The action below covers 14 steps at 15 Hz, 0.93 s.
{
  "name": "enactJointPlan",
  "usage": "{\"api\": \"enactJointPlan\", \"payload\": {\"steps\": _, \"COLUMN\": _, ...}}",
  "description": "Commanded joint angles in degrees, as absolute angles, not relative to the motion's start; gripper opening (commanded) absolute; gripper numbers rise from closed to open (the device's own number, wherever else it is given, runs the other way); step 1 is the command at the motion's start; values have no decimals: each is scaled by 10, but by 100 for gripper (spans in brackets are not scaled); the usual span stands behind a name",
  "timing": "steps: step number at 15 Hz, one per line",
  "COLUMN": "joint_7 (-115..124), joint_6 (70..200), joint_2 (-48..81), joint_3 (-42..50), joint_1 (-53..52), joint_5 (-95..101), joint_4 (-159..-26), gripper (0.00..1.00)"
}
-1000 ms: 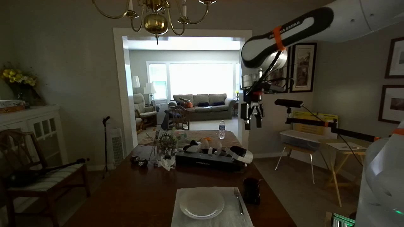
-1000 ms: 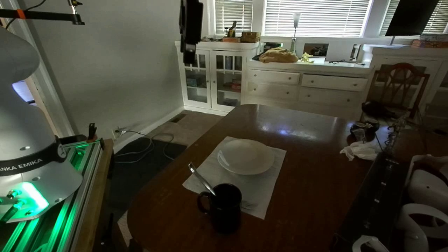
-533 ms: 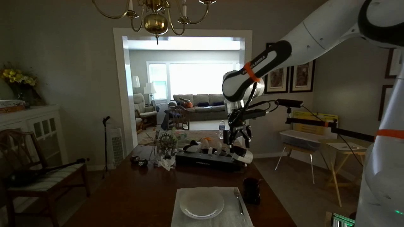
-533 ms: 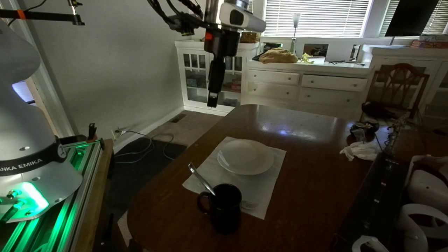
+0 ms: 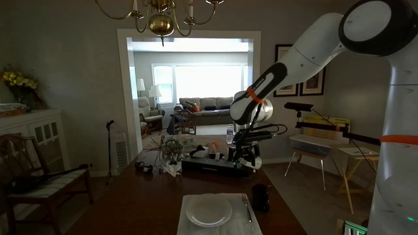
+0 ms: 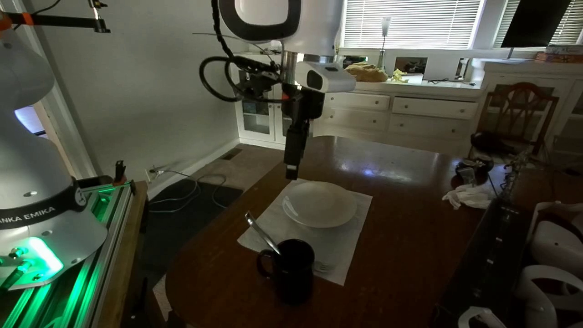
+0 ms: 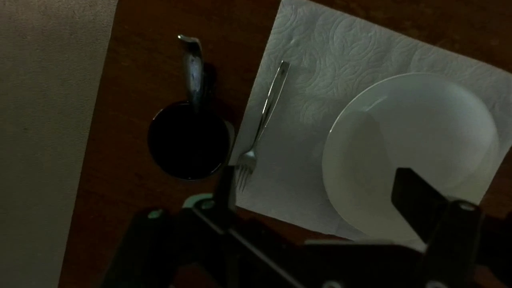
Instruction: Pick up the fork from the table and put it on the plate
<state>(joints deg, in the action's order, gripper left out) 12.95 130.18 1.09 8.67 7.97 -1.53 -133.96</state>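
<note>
The silvery fork (image 5: 247, 209) lies on a white paper towel (image 7: 296, 172) on the dark brown table (image 6: 396, 255), beside the plate. It shows whole in the wrist view (image 7: 268, 108); in an exterior view only its tines (image 6: 324, 266) show behind the mug. The white plate (image 6: 319, 205) sits on the same towel and is bare; it also shows in the wrist view (image 7: 420, 132). My gripper (image 6: 292, 172) points down, open and empty, above the table. In the wrist view, its fingers (image 7: 316, 170) are wide apart, one overlapping the fork's tines, the other the plate.
A black mug (image 6: 294, 278) with a metal utensil (image 7: 194, 72) leaning in it stands close beside the fork. A long black box (image 5: 209, 166), a white headset (image 5: 251, 161), crumpled tissue (image 6: 469, 196) and a water bottle (image 5: 229, 133) stand farther along the table.
My arm has swung over and come down in both exterior views, lowering the open gripper toward table height. The fork, plate and mug have not moved.
</note>
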Motion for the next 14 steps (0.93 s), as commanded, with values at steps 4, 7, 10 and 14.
{"api": "enactJointPlan", "payload": {"steps": 4, "joint_7": 157, "joint_6": 1405, "joint_2": 31, "joint_3": 90, "joint_1": 82, "joint_5": -13, "joint_4": -1375, "gripper": 100}}
{"api": "enactJointPlan", "payload": {"steps": 7, "joint_7": 167, "joint_6": 1420, "joint_2": 40, "joint_3": 92, "joint_1": 82, "joint_5": -12, "joint_4": -1381, "gripper": 100}}
{"api": "enactJointPlan", "payload": {"steps": 10, "joint_7": 178, "joint_6": 1427, "joint_2": 57, "joint_3": 93, "joint_1": 82, "joint_5": -5, "joint_4": -1376, "gripper": 100}}
{"api": "enactJointPlan", "payload": {"steps": 14, "joint_7": 166, "joint_6": 1488, "joint_2": 98, "joint_3": 87, "joint_1": 78, "joint_5": -29, "joint_4": -1389, "gripper": 100}}
